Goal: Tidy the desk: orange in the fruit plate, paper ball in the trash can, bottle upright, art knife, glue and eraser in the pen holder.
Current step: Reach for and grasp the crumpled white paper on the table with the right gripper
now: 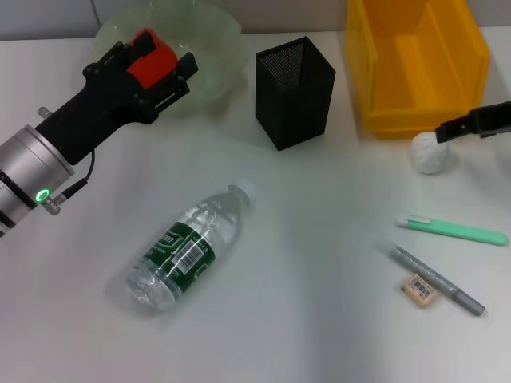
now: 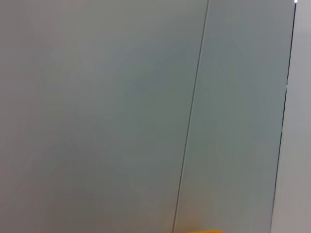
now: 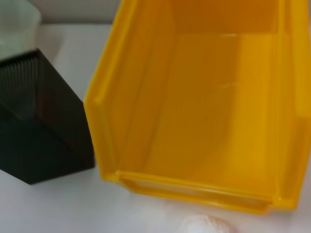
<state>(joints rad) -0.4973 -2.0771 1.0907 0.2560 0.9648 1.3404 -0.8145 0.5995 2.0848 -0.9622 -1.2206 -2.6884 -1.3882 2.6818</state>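
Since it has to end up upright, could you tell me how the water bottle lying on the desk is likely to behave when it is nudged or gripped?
The bottle lies on its side on the desk, so its round body would probably roll if pushed sideways. It looks clear and thin-walled, so it may flex under a firm squeeze. The smooth plastic could be somewhat slippery.

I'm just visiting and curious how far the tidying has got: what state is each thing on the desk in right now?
orange: held in the left gripper, over the fruit plate.
bottle: lying on its side, cap on.
paper ball: on the desk, beside the trash can.
right gripper: just above the paper ball.
pen holder: upright, looks empty.
eraser: on the desk.
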